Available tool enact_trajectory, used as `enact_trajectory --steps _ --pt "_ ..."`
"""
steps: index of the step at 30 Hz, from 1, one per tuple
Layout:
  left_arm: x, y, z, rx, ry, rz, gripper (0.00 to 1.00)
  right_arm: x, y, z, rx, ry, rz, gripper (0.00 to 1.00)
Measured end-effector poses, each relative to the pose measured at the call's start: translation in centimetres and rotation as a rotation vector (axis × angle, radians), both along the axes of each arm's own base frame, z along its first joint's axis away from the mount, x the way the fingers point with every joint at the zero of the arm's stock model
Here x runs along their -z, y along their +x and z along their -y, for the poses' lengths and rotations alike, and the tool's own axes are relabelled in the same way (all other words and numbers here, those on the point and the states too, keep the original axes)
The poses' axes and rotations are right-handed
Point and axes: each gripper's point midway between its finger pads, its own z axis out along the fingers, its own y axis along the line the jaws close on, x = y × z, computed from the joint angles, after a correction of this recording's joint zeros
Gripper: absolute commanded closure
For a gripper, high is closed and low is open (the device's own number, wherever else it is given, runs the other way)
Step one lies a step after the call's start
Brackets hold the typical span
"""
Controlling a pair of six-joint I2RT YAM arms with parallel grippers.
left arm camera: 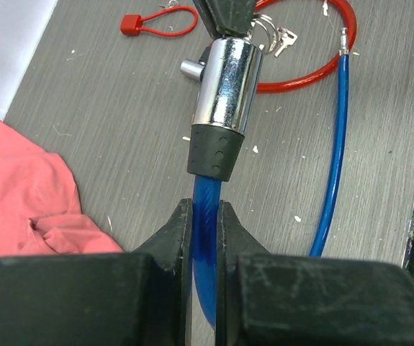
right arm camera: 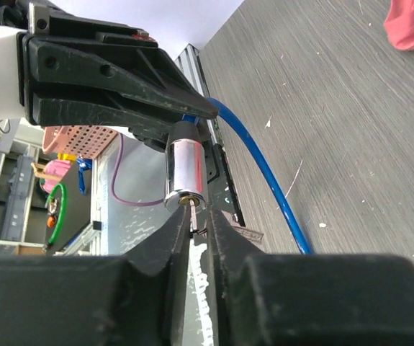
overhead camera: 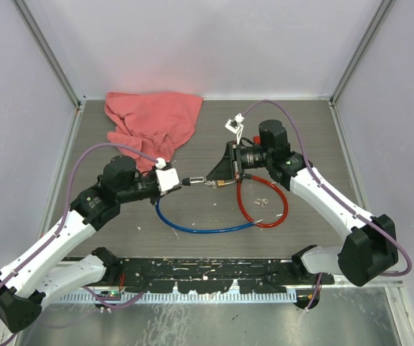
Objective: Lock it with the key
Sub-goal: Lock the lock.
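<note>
Lock (overhead camera: 191,181) sits mid-table (overhead camera: 300,144) between both arms, its long axis running 9-to-3 o'clock in the top view. Left end effector (left arm camera: 205,227) is clamped tight on the blue cable (left arm camera: 208,194) just behind the lock's collar. Right end effector (right arm camera: 199,220) is at 3 o'clock of the lock, nearest its keyed face. Its jaws stand a slit apart around the key (right arm camera: 193,209), which appears seated in the keyway; firm pinch not confirmed. Lock body is a polished chrome cylinder with a black rubber collar. Next move is likely a twist about that axis.
</note>
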Motion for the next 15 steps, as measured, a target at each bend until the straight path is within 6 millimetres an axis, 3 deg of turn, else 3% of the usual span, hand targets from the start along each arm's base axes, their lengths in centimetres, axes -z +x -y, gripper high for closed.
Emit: enact_trajectory --steps 5,9,15 --pt "0.3 -0.2 -0.1 0.007 0.014 -0.001 1.00 0.3 -0.2 0.0 0.000 -0.008 -0.063 0.88" --pt "0.5 -0.3 -0.2 0.013 0.026 -0.001 1.00 0.4 -0.7 -0.2 -0.014 -0.004 -0.148 0.99" --pt "1.1 -0.4 -0.3 0.016 0.050 -0.007 1.00 0.9 -1.1 -0.5 -0.027 -0.007 -0.354 0.99"
